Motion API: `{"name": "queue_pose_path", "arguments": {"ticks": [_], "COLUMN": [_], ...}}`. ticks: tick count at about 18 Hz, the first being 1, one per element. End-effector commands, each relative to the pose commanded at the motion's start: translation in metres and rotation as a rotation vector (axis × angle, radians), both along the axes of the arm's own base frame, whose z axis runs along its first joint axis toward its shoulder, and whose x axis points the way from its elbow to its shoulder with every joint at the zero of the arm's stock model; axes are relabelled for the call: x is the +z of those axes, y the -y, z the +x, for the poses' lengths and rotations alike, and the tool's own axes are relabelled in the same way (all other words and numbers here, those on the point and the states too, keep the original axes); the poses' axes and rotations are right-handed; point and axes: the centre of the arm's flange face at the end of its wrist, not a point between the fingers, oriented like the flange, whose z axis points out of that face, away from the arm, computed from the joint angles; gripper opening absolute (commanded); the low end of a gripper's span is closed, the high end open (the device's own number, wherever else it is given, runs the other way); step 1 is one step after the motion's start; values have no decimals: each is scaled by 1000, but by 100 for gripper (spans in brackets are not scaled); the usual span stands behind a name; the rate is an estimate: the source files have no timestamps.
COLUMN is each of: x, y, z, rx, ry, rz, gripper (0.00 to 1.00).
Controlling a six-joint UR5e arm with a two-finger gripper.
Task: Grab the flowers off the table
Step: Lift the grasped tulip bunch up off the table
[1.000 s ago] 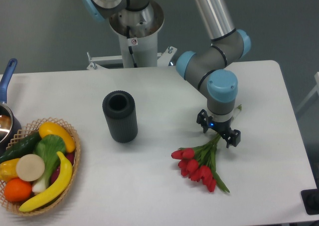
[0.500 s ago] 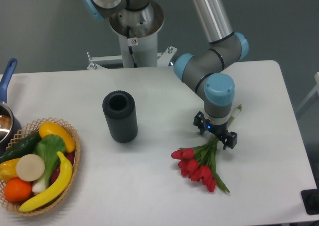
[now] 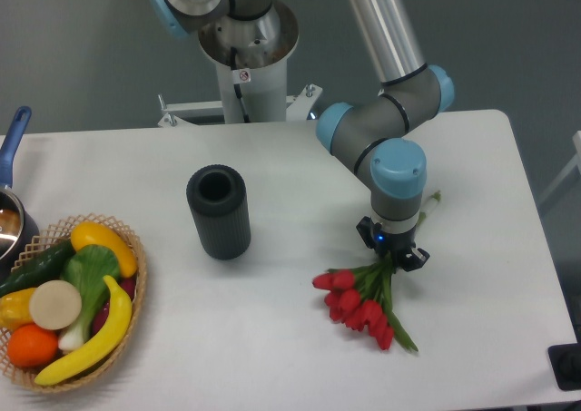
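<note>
The claw [image 3: 393,249] points straight down at the right of centre, its two black fingers drawn in close on either side of the green stems of the flowers [image 3: 361,300]. The fingers look pressed against the stems, clamped on them just above where the bunch fans out. A small blue light glows on the claw body between the fingers.

The flowers lie flat on the white surface [image 3: 272,338], lower right of centre. They are a small bunch of red tulips with closed buds; the buds point toward the lower left and bottom, some green leaves reach down to the lower right, and the thin stems run up and right under the claw, their ends showing just past the arm's wrist.

A black ribbed cylinder [image 3: 219,211] with an open top stands upright left of centre, well apart from the flowers. At the lower left a wicker basket [image 3: 136,293] holds toy fruit and vegetables. A pot with a blue handle [image 3: 13,139] is cut by the left edge.

A small round red-and-white sticker [image 3: 241,74] sits on the arm's base column at the top; its writing is too small to read.
</note>
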Motion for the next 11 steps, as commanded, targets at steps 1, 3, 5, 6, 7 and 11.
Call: {"name": "queue_pose_path", "arguments": {"ticks": [1,3,5,6,7,11], "x": [3,12,20,24,30,54], "y": [0,1,3,3,3,10], "z": [-1,-4,-6,-9,-11,-26], "rx": [2,7,13,17,26,72], "ry": [-5,-25,-50,-59,-67,-88], "rz": [3,-1,-18,-14,-6,22], "gripper": [0,0,0,0,0,0]}}
